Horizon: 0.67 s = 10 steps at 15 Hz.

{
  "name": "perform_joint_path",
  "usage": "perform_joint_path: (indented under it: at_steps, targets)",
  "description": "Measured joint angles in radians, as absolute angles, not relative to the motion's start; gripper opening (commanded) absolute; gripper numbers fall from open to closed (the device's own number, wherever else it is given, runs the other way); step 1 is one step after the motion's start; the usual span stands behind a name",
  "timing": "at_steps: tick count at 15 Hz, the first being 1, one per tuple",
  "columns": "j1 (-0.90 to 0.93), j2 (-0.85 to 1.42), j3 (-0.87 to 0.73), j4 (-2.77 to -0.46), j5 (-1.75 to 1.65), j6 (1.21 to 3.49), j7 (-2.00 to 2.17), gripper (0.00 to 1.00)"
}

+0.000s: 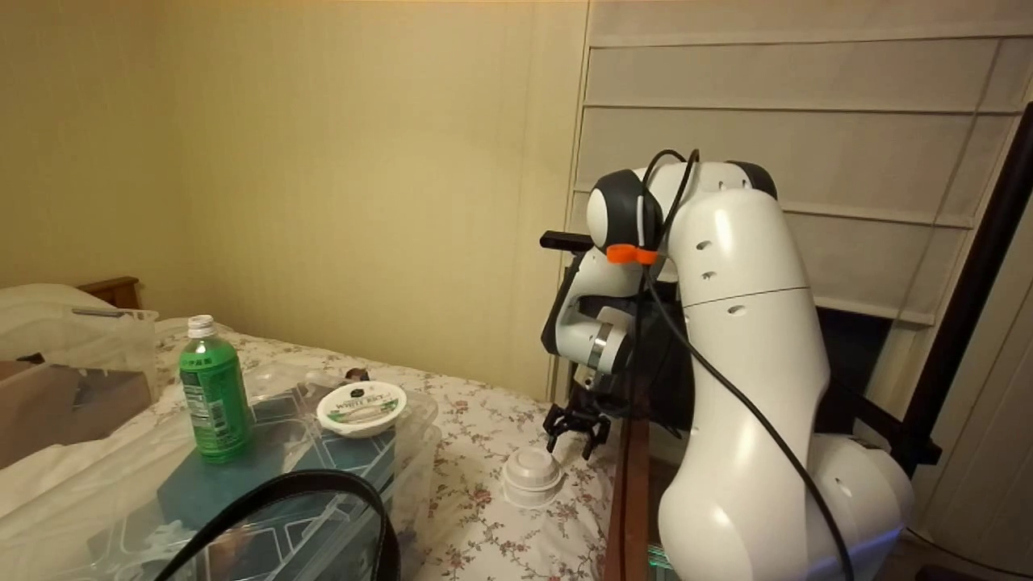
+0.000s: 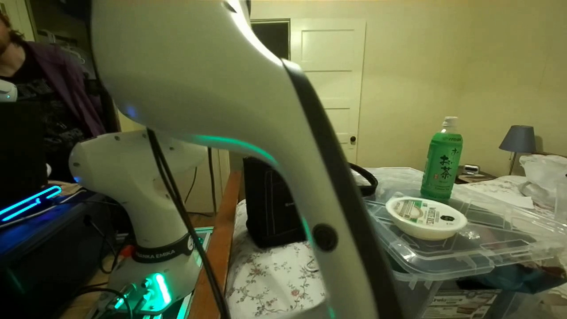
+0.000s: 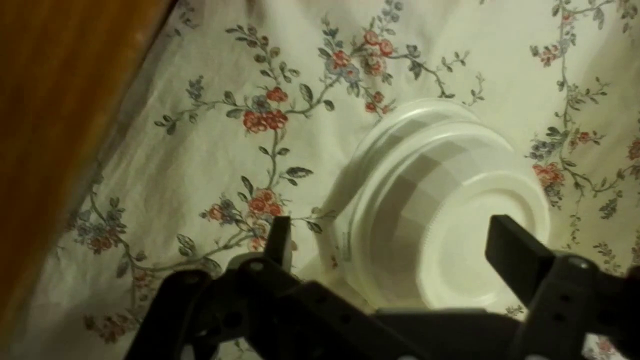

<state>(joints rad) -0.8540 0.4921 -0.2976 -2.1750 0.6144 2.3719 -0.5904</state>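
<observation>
The gripper (image 3: 397, 245) has its fingers (image 3: 520, 260) spread wide, w/ a big gap btwn them, & it has hold of nothing. Nearest to it are the wht bowls (image 1: 532, 478), bottoms up in a stack on the flowery sheet (image 3: 225, 160). In an exterior view they sit at approx. 8 o'clk from the gripper, just beside it; can't tell if they touch. In the wrist view they're mostly seen thru the gap, w/ one finger in front of the round base at 4 o'clk. Two rims show at the stack's 10 o'clk side. A brown wood rail (image 3: 65, 125) fills the wrist view's 9 to 10 o'clk edge.

In an exterior view a clear bin (image 1: 416, 476) is well off, at 9 o'clk from the gripper. On top: a wht rice tub (image 1: 361, 407) &, at the tub's 9 o'clk, a green tea bottle (image 1: 216, 395) standing up. A blk strap (image 1: 319, 482) makes a hump at the tub's 7 o'clk. The robot arm (image 1: 742, 323) is big in both exterior views. In an exterior view it hides part of a blk bag (image 2: 270, 212) on the sheet. A blue-gray lamp (image 2: 518, 139) is there at 3 o'clk.
</observation>
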Motion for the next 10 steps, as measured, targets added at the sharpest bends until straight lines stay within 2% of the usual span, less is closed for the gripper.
perform_joint_path:
  at_steps: [6,10]
  targets:
    - [-1.058,0.542,-0.167,-2.170,0.712,2.296,-0.780,1.00]
    - [-1.120,0.573,-0.129,-2.170,0.768,2.229,-0.905,1.00]
